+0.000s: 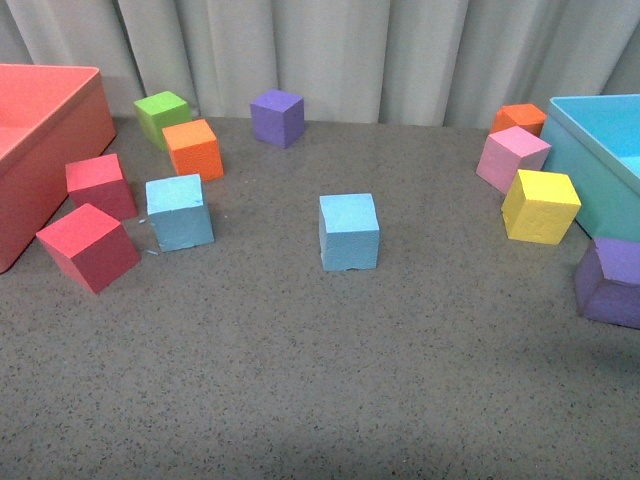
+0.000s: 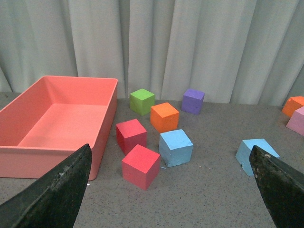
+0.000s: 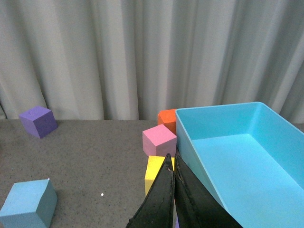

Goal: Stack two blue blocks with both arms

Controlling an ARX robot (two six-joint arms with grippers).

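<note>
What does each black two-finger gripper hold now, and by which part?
Nothing is held. The left gripper is open and empty; the right gripper is shut on nothing.

Coral bin [image 1: 60, 130] sitting far left, turquoise bin [image 1: 600, 150] far right, grey curtain [image 1: 350, 50] hanging behind.
Green cube [image 1: 162, 117] sitting just beside orange cube [image 1: 193, 149].
Two red cubes [image 1: 100, 186] [image 1: 88, 247] lying near coral bin.
Purple cube [image 1: 277, 117] standing alone by curtain.
Second orange cube [image 1: 518, 119], pink cube [image 1: 512, 158], yellow cube [image 1: 540, 206] lining turquoise bin.
Second purple cube [image 1: 610, 282] sitting nearer camera.

Grey table [image 1: 320, 400]: blue blocks [image 1: 349, 232], cubes [image 1: 540, 206], bins [image 1: 50, 170]
</note>
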